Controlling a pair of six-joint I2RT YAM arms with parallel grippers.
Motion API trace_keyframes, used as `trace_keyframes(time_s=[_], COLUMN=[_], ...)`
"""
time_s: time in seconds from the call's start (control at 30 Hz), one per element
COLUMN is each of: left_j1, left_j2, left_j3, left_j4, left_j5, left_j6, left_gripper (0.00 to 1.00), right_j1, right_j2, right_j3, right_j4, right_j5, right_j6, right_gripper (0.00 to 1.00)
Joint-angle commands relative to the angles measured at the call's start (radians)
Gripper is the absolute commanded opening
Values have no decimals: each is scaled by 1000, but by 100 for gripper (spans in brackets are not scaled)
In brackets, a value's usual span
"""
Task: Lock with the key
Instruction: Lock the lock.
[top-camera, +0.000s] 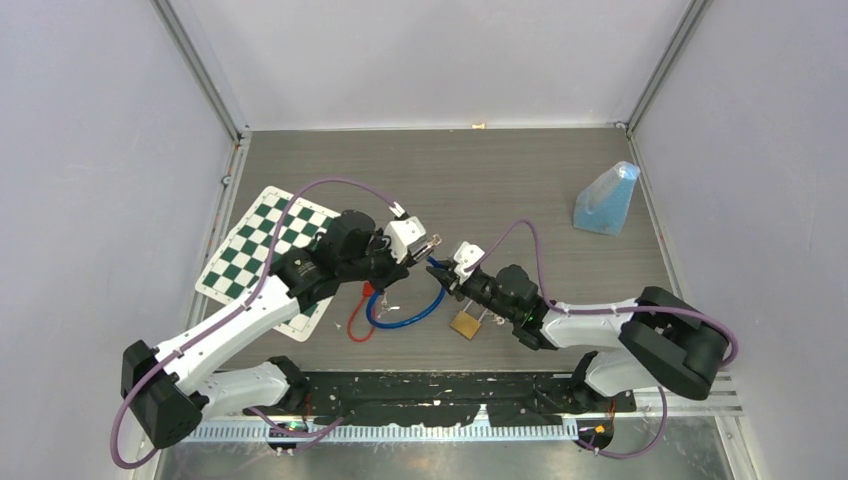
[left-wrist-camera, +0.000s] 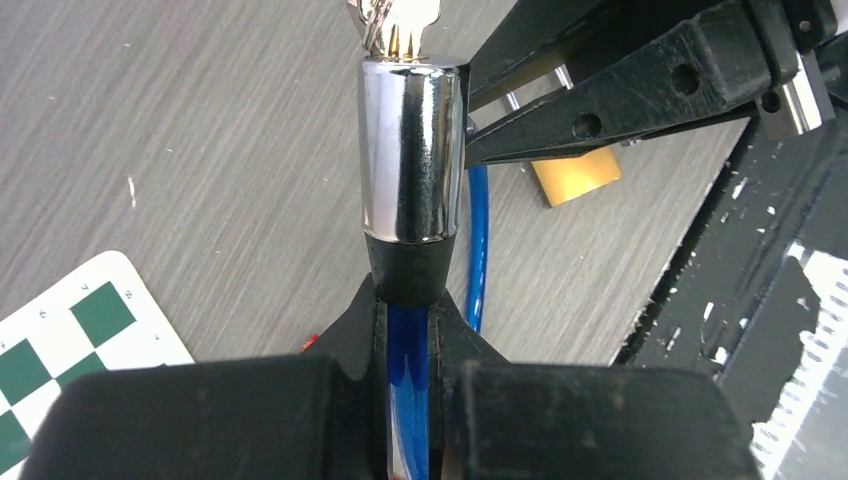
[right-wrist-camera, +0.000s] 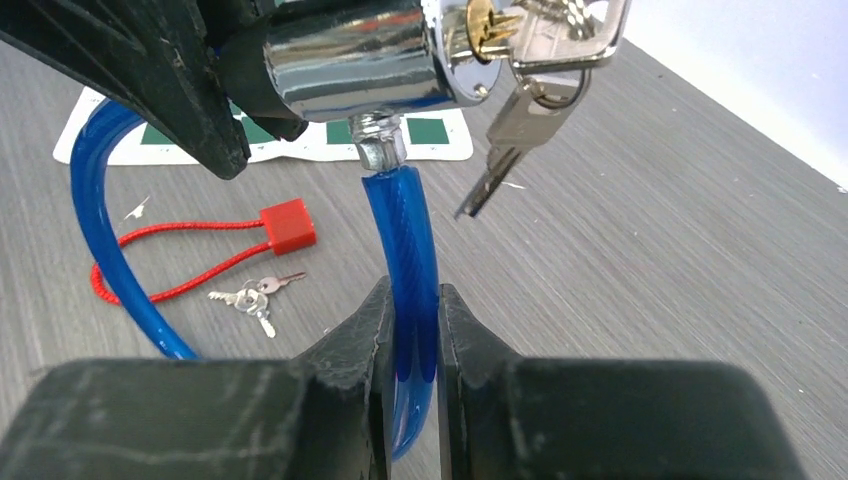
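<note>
A polished chrome lock cylinder (right-wrist-camera: 350, 65) of a blue plastic-sheathed cable lock (right-wrist-camera: 405, 250) is held above the grey wood-grain table (right-wrist-camera: 650, 250), between the two arms, with a silver-headed key (right-wrist-camera: 482, 22) seated in its end face and a spare silver key (right-wrist-camera: 505, 140) hung from the ring. The cable just below the cylinder's black collar is clamped in the left pincer (left-wrist-camera: 408, 325), closed tight on it. The other cable end, its metal pin entered in the cylinder's side, is gripped in the right pincer (right-wrist-camera: 412, 315), likewise closed on the sheath. With both pincers occupied, the key can be turned only once one grip is given up, and the pin may be sprung out by the stiff cable if the right side is released. The dangling spare could be caught instead of the seated key. A red cable lock (right-wrist-camera: 288, 225), a small bunch of keys (right-wrist-camera: 250, 295) and a brass padlock (left-wrist-camera: 575, 172) are seen on the table beneath.
</note>
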Motion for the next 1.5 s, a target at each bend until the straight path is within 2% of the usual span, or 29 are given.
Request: trace_keyframes(time_s=[0.0, 0.07, 0.13, 0.17, 0.23, 0.3, 0.43, 0.63, 0.73, 0.9, 1.0, 1.17, 1.4, 1.47], left_j1=[-44, -54, -65, -66, -68, -70, -71, -73, -74, -79, -81, -84, -92, -96], left_j2=[25, 32, 39, 42, 44, 43, 44, 43, 32, 13, -1, -21, -35, -42], left_j3=[-24, -24, -23, -22, -19, -18, -9, -3, -11, -22, -31, -36, -50, -59], left_j4=[42, 34, 24, 18, 10, 8, 1, -6, 4, 9, 14, 23, 33, 40], left_j5=[-49, -68, -84, -92, -101, -108, -129, -141, -141, -141, -147, -149, -145, -144], left_j6=[42, 49, 52, 54, 54, 54, 49, 50, 58, 78, 89, 93, 116, 134], left_gripper=[0, 0, 0, 0, 0, 0, 0, 0, 0, 0, 0, 0, 0, 0], right_j1=[13, 13, 13, 12, 13, 12, 2, -42, -124, -251, -261, -263, -264, -264], right_j2=[35, 33, 12, 0, -34, -76, -198, -400, -446, -393, -336, -285, -249, -239], right_j3=[-5, -6, -5, -4, 2, 6, 12, 53, 125, 307, 398, 443, 447, 453], right_j4=[457, 434, 384, 337, 260, 181, -3, -356, -545, -714, -777, -806, -828, -828], right_j5=[11, 22, 27, 29, 29, 55, 33, -98, -170, -265, -288, -348, -389, -419], right_j6=[30, 55, 73, 79, 81, 76, 68, 89, 223, 490, 569, 664, 629, 625], right_gripper=[6, 13, 28, 40, 53, 61, 68, 70, 69, 64, 64, 64, 65, 60])
